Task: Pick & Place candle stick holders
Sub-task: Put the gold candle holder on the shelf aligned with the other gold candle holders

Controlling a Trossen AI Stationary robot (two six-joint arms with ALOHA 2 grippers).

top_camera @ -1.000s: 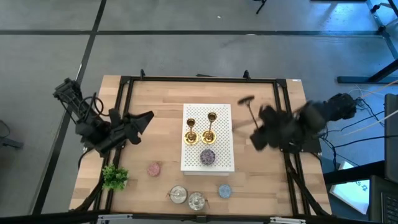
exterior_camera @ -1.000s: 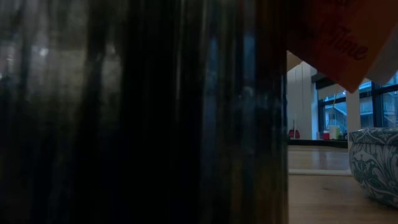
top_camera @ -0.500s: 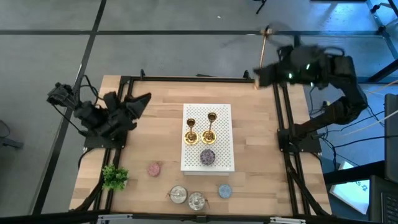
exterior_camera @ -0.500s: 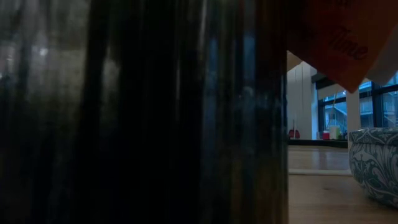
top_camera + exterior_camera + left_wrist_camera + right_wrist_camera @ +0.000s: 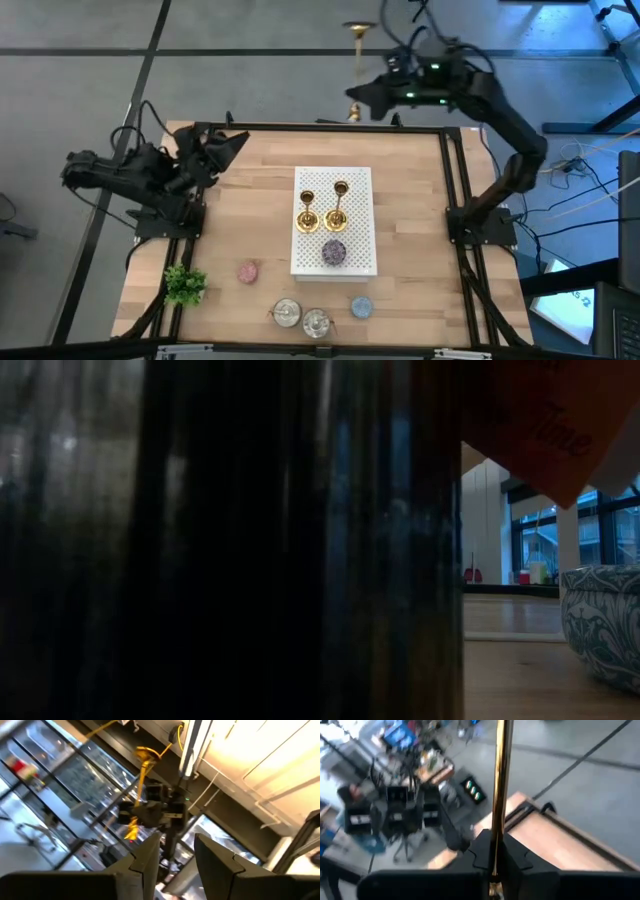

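While one second ago the right gripper (image 5: 357,100) was well above the right side of the table, it has now swung up and away and hangs past the far edge, near the middle of it, with its fingers closed on the thin stem of a gold holder (image 5: 357,45), whose two ends stick out on both sides of the fingers. Two other holders (image 5: 322,208) stand side by side on the white board (image 5: 358,255) in the middle of the table, with a purple disc (image 5: 333,251) just before them. I judge that the third holder is going away from the board and not toward it, so the placing is not yet near. The left gripper (image 5: 222,150) has also lifted, and it now sits at the far left corner with its fingers a little apart and nothing between them. The low view is almost all blocked by something dark and close; a patterned bowl (image 5: 602,622), an orange card and some of the room beyond show at its side. I cannot tell which end of the held holder is the base.
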